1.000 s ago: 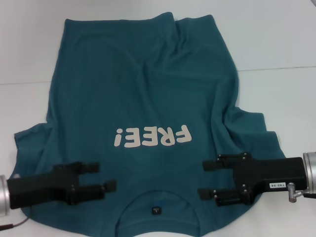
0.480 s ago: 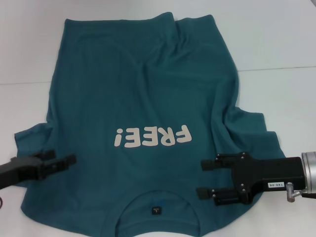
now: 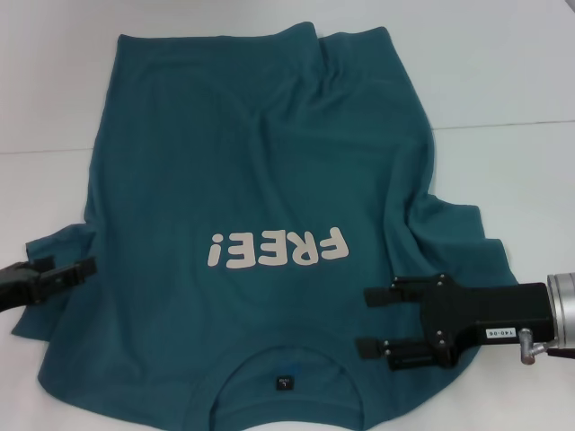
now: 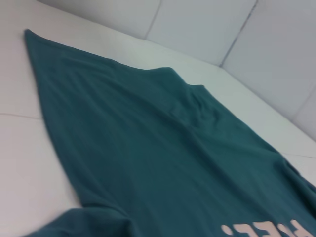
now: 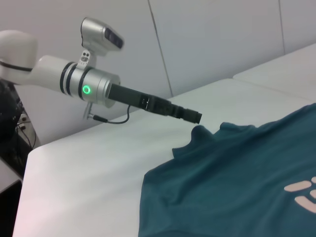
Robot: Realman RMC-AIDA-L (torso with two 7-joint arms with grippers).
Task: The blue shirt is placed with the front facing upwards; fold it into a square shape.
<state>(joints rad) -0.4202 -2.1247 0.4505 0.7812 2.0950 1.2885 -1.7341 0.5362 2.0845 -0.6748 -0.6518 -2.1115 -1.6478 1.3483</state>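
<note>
Two grippers are in the head view, and one garment. The blue shirt [image 3: 260, 224] lies spread on the white table [image 3: 503, 81], front up, its white lettering [image 3: 276, 249] upside down to me and the collar with its small dark label [image 3: 284, 382] at the near edge. Creases run along the shirt's right side up to the far hem. My right gripper [image 3: 373, 321] sits over the right shoulder area of the shirt, just beside the collar, its two black fingers [image 3: 395, 293] held apart and pointing toward the shirt's middle; nothing is between them. My left gripper [image 3: 85, 267] is at the left edge of the picture, over the left sleeve. Its fingers appear as one narrow dark bar there, but they are spread.

Left wrist view: the shirt [image 4: 163, 163] fills most of the picture, lying on the table [image 4: 24, 148], with part of the lettering [image 4: 266, 229] at the corner. My own fingers are not visible here.

Right wrist view: the shirt's [image 5: 237, 182] left sleeve rises in a small peak just under the tip of my left gripper [image 5: 196, 116], which reaches in from the far side on its silver arm [image 5: 74, 81] with a green light. Whether the tip touches the cloth cannot be determined.
</note>
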